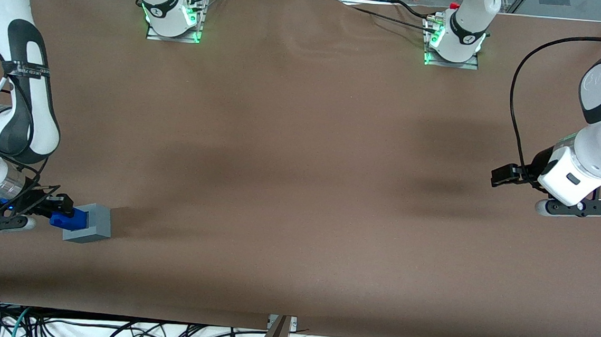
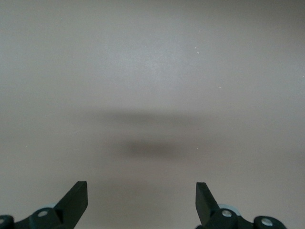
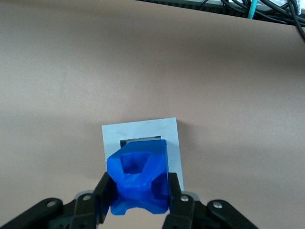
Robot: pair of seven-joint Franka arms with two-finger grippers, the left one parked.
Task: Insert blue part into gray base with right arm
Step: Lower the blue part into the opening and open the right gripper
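Blue part (image 3: 139, 179), pinched in the gripper (image 3: 138, 198) jaws, seemingly hovers above the gray base (image 3: 141, 133) recess.

Blue part (image 3: 139, 180) between pincer (image 3: 139, 196) fingers, above gray base (image 3: 141, 134) recess.
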